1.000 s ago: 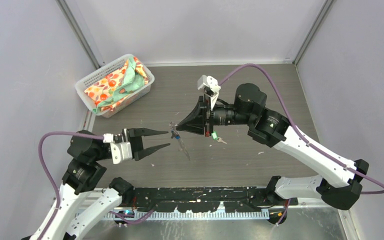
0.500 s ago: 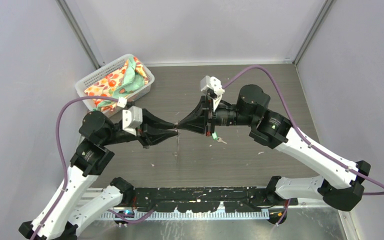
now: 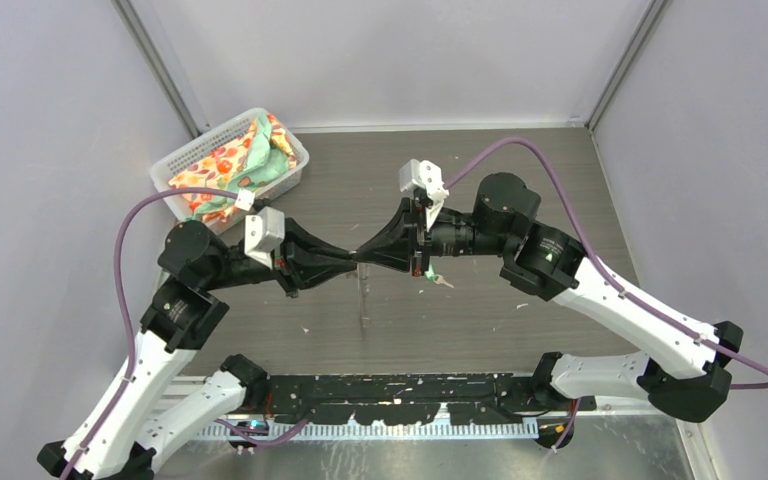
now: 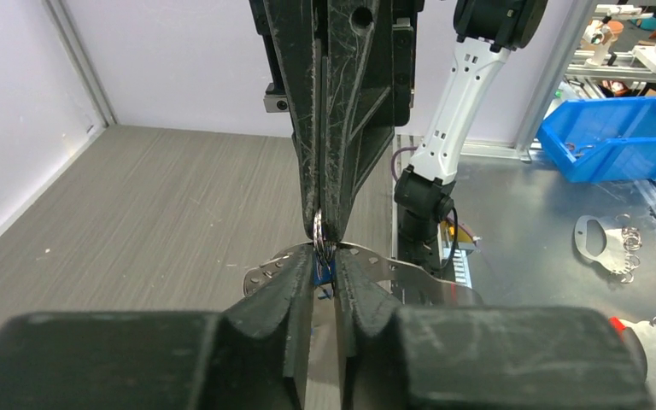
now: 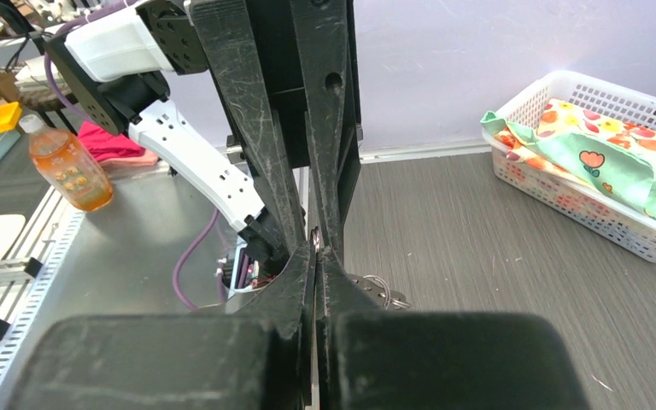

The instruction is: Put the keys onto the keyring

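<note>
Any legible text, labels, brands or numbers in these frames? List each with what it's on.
No text can be read in any view.
Orange bottle: the label has printed marks, too blurred to read.
White basket: no print on it, and its cloth shows only a pattern.

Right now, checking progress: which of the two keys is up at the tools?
The blue-headed key, just past the fingertips of the left tool, hanging from the keyring pinched in the right tool. The green-headed key lies on the table under the right arm.
</note>
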Available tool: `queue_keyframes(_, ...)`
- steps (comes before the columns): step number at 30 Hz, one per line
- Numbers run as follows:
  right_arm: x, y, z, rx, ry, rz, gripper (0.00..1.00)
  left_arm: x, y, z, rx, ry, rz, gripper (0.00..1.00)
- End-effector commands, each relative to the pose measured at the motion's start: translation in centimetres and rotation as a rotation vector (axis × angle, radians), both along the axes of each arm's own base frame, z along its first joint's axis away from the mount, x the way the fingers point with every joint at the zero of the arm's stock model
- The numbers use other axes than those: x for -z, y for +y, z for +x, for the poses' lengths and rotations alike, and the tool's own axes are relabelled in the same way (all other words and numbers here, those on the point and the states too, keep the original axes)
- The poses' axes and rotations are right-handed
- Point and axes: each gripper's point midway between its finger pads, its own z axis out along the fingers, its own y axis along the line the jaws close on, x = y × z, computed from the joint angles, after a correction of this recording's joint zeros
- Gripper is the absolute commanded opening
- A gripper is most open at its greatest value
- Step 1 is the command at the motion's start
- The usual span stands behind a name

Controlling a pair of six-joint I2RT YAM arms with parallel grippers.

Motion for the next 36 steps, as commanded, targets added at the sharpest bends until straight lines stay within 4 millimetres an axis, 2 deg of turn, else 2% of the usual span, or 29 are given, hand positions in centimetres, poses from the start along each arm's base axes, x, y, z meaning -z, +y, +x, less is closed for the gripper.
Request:
queue_keyframes(1,-1.7,-0.6,-0.3,0.012,-0.051,0.035,0.01,-2.6,0.6,-0.9,-0.004,-0.059,-0.054,0.19)
queue_keyframes(4,-1.5,-0.6,-0.4,0.009,-0.056,0.028,0.01,-2.8,0.7,-1.1,-0.003,-0.067,-0.057,0.19)
queue_keyframes(8,-1.4,-0.7,-0.5,0.004,-0.058,0.021,0.01,-2.8,0.7,-1.1,0.001,-0.072,-0.056,0.01)
queue_keyframes(12,-1.7,-0.8,-0.7,0.0,-0.058,0.021,0.02,-2.2,0.5,-1.1,0.018,-0.084,-0.032,0.0)
queue_keyframes(13,-1.7,-0.9,-0.8,0.001,-0.053,0.019,0.06,-1.9,0.5,-1.0,0.017,-0.085,-0.021,0.0)
queue_keyframes(15,-2.0,-1.2,-0.8,0.013,-0.028,-0.01,0.22,-1.4,0.5,-0.6,0.003,-0.106,0.009,0.0)
queue_keyframes(17,-1.5,-1.9,-0.6,0.04,-0.009,-0.09,0.32,-0.7,0.7,-0.3,-0.006,-0.137,0.058,0.0)
queue_keyframes(21,-0.8,-3.3,-1.1,0.026,-0.021,-0.235,0.41,-0.3,0.7,-0.2,0.011,-0.167,0.123,0.0)
queue_keyframes(24,0.3,-3.9,-1.3,0.003,0.004,-0.352,0.42,-0.5,0.5,-0.2,0.027,-0.16,0.134,0.0)
queue_keyframes(28,1.1,-3.3,-0.9,-0.02,-0.005,-0.427,0.42,-0.8,0.3,-0.3,0.048,-0.137,0.14,0.0)
queue_keyframes(33,0.1,-2.8,-1.1,-0.06,-0.065,-0.405,0.44,-0.3,0.2,-2.6,0.196,-0.127,0.164,0.0)
queue_keyframes(36,0.3,-2.5,-1.2,-0.09,-0.066,-0.426,0.44,-0.1,0.1,-2.9,0.232,-0.118,0.189,0.0)
